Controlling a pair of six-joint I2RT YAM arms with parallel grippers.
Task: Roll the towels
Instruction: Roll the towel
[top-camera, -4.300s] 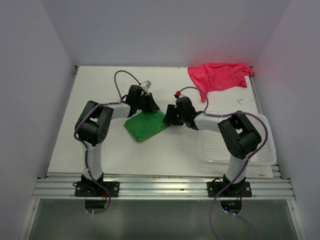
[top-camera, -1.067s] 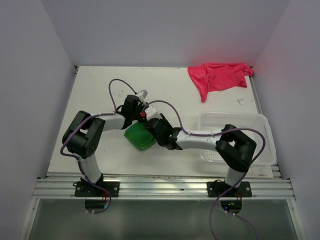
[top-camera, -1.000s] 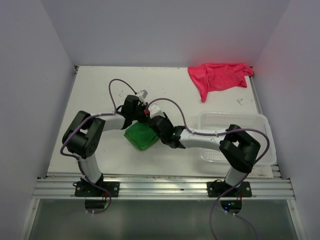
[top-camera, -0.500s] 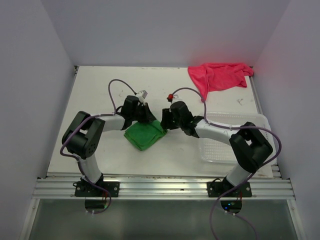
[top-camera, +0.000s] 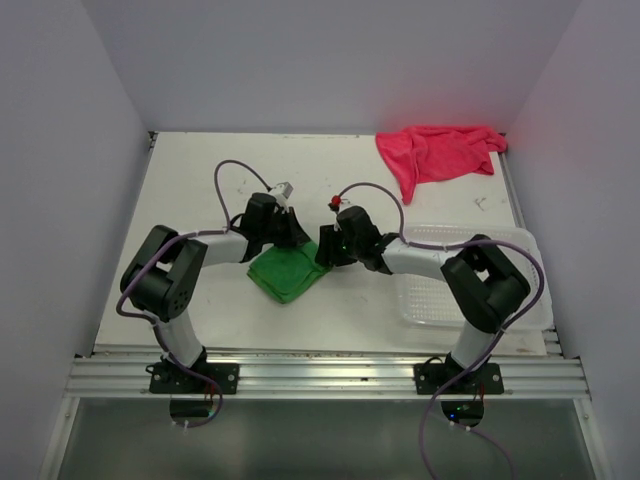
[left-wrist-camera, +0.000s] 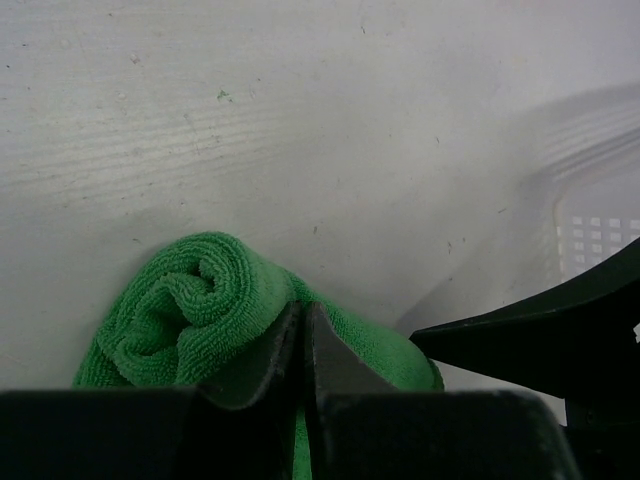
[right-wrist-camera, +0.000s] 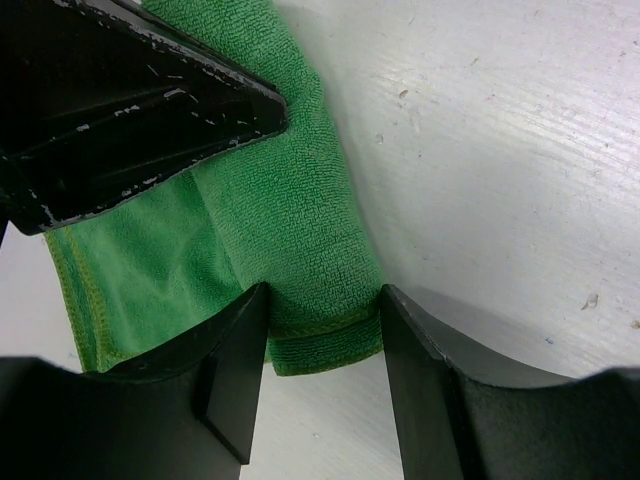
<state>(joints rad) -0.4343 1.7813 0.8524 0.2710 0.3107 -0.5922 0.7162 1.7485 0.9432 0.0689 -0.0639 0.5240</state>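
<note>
Left gripper (left-wrist-camera: 300, 318), pressed together, rests on the half-rolled green towel (left-wrist-camera: 190, 310); right gripper (right-wrist-camera: 322, 298), spread, straddles its rolled edge.

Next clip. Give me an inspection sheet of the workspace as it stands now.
Surface: white table, lightly scuffed.
Job's things: green towel at centre, part rolled; pink-red towel crumpled, unrolled, far right corner.
Clutter: clear mesh basket, near right.
Pincers: left pincer shut, tips on the green towel; right pincer open, astride the roll's end.
Cables: purple cables, one looping over each pincer.
Surroundings: plain walls on three sides; metal rail at near edge.
</note>
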